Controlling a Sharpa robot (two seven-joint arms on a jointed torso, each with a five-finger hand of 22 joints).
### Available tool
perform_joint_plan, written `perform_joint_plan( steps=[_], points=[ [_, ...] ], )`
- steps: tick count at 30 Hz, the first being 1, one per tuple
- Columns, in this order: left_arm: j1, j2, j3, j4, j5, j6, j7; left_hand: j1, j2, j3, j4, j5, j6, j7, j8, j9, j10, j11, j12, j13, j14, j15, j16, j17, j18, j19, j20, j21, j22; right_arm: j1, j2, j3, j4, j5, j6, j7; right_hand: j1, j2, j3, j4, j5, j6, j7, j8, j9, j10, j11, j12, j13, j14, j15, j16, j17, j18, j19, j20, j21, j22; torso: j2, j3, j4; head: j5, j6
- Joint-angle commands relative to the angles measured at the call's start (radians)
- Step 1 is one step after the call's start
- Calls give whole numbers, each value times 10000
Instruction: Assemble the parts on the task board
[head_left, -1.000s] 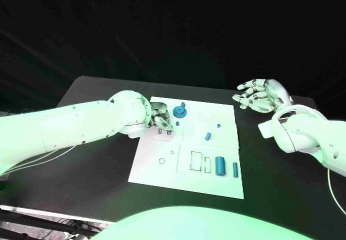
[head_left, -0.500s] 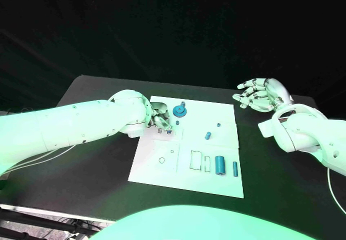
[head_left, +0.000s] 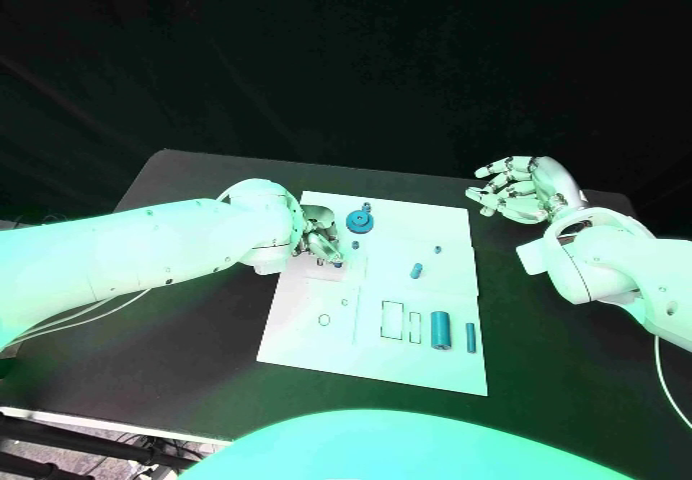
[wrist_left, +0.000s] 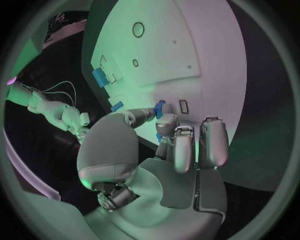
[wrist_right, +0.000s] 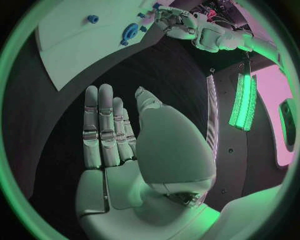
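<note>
The left robot hand (head_left: 323, 240) pinches a small blue part (wrist_left: 160, 108) between its fingertips, over the far left part of the task board (head_left: 433, 370). The right robot hand (head_left: 516, 190) hovers open beside the board over the bench (head_left: 188, 180), holding nothing. The part looks light, stiff and smooth, so it is best gripped by its sides.
</note>
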Motion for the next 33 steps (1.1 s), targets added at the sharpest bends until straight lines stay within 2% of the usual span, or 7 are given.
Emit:
perform_joint_plan(
  steps=[1,15,20,24,26,28,33],
  points=[
    [-5,41,-30,-5,-108,215,-18,157,207,1081,-1175,9,715,-670,-14,4,28,-64,-37,-7,1040,-83,37,2633,-133,51,20,66,4,-8,12,1,3,-66,115,77,-5,3,33,14,30,-35,130,31,-17,-6,30,-48,-8,70,34,-43,9,115,9,55,-49,-8,8,4,1,-1,4],
    [-5,61,-89,-14,-177,224,-15,157,204,1062,-1189,-2,715,-668,-22,1,33,-62,-33,6,1040,-83,37,2633,-132,49,19,64,2,-11,10,0,10,-61,110,83,-5,3,33,14,30,-35,130,31,-17,-6,30,-48,-8,70,34,-43,9,115,9,55,-49,-8,9,11,2,-2,-17],
    [-6,52,-95,30,-128,339,-8,183,53,955,-1332,10,725,-671,-43,-3,75,-62,7,95,1040,-81,37,2633,-137,60,18,69,24,-11,6,0,13,-61,111,82,-5,3,33,14,30,-35,130,31,-17,-6,30,-48,-8,70,34,-43,9,115,9,55,-49,-8,9,12,4,-7,-32],
    [-6,57,-96,25,-95,341,-4,-26,-45,641,-1167,-11,802,-678,-74,-19,126,-60,23,152,1040,-73,37,2633,-140,63,24,65,36,-12,12,-1,8,-61,112,83,-36,14,31,13,30,-35,130,39,-20,-5,30,-46,-23,80,35,-66,18,115,15,57,-60,-23,8,14,2,-8,-42],
    [-6,63,-96,10,-85,328,-3,-68,-44,566,-1111,-21,816,-684,-85,-25,127,-62,17,152,1040,-75,37,2633,-138,58,24,61,30,-12,16,-1,3,-61,113,83,-36,14,31,13,30,-35,130,39,-20,-5,30,-46,-23,80,35,-66,18,115,15,57,-60,-23,8,16,1,-12,-42],
    [-6,72,-96,-11,-78,311,-4,-289,-45,226,-826,-68,875,-691,-109,-37,136,-66,7,160,1040,-74,37,2633,-137,54,26,52,26,-13,17,-1,2,-61,113,83,-36,14,31,13,30,-35,130,39,-20,-5,30,-46,-23,80,35,-66,18,115,15,57,-60,-23,5,12,3,-16,-46],
    [-6,103,-101,-73,-77,231,-13,-366,42,-93,-601,-58,910,-712,-143,-49,142,-81,4,186,1040,-90,37,2633,-140,70,13,53,49,-14,14,-1,4,-60,111,84,-36,14,31,13,30,-35,130,39,-20,-5,30,-46,-23,80,35,-66,18,115,15,57,-60,-23,9,17,5,-19,-49]
  ],
)
